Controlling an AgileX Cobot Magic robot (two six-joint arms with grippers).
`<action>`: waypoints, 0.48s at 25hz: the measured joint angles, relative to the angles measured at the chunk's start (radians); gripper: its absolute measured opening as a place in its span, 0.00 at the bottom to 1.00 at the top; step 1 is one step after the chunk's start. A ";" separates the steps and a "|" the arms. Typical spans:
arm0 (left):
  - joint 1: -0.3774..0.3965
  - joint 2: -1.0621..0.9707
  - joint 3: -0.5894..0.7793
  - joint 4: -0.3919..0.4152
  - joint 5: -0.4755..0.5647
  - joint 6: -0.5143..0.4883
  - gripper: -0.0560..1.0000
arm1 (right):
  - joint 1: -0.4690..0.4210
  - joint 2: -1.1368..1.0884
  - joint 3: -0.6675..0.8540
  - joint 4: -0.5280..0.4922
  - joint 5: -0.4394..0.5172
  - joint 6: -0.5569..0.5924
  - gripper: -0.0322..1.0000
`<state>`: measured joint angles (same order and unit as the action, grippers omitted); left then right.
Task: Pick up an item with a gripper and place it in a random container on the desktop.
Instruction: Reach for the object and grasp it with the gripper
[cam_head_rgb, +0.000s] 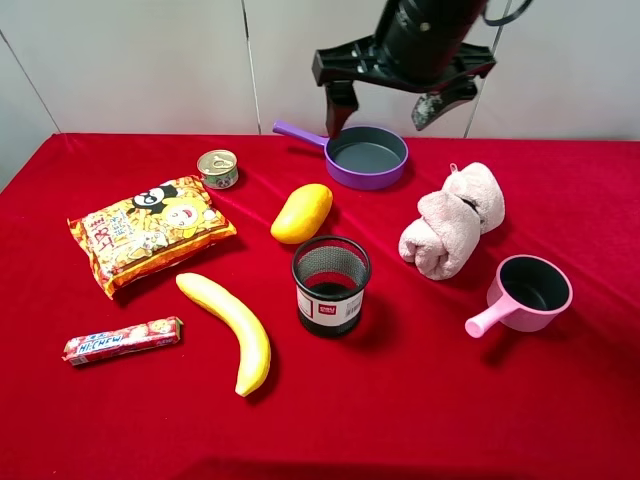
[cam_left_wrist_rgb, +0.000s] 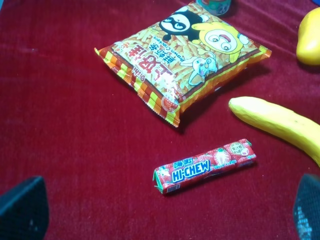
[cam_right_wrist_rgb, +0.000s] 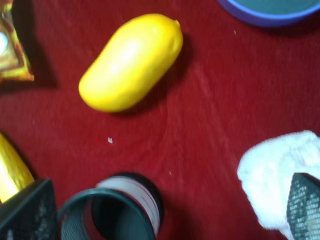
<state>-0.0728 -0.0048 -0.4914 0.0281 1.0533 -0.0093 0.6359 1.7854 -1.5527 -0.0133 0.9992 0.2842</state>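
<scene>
Mango (cam_head_rgb: 302, 213) lies mid-surface (cam_head_rgb: 450, 400), toward the far edge, near the purple pan (cam_head_rgb: 366, 178). Right gripper (cam_head_rgb: 380, 125) aloft, fingers spread wide, empty. Left gripper (cam_left_wrist_rgb: 165, 215) fingers also apart, nothing between. Mango looks smooth, rigid, likely slippery: grasp across its narrow middle.

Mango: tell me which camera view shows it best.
The right wrist view: the mango fills much of the picture, whole and unobstructed. The exterior high view also shows the mango whole, but small. The left wrist view catches only one end of the mango at the picture's edge.
</scene>
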 joint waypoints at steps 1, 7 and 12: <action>0.000 0.000 0.000 0.000 0.000 0.000 0.98 | 0.004 0.016 -0.018 -0.003 0.000 0.009 0.70; 0.000 0.000 0.000 0.000 0.000 0.000 0.98 | 0.016 0.139 -0.122 -0.006 0.001 0.018 0.70; 0.000 0.000 0.000 0.000 0.000 0.000 0.98 | 0.032 0.233 -0.208 -0.006 0.009 0.000 0.70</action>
<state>-0.0728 -0.0048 -0.4914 0.0281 1.0533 -0.0093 0.6675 2.0180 -1.7611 -0.0195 1.0087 0.2846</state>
